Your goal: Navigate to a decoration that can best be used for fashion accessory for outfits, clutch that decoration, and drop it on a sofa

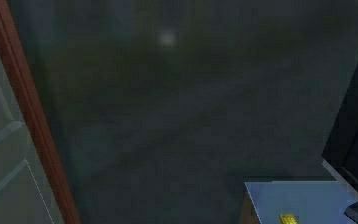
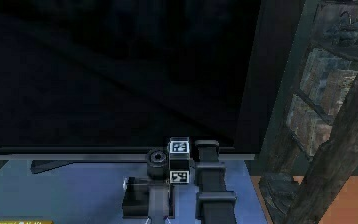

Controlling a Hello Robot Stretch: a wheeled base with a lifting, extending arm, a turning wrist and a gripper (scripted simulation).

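A small yellow thing lies on a pale blue-grey tabletop at the forward view's bottom right; its shape is too small to name. In the arm side view the dark arm rises from the bottom edge over the same tabletop, with two white marked squares at its end. The gripper is a dark body left of the squares, in front of a large dark screen. I cannot make out its far end, so I cannot tell whether it holds anything. A yellowish sliver shows at the bottom left edge.
A red-brown door frame and a pale door stand at the forward view's left, with a dark wall ahead. The screen's edge rises at the right. A dark ladder-like frame leans at the arm side view's right.
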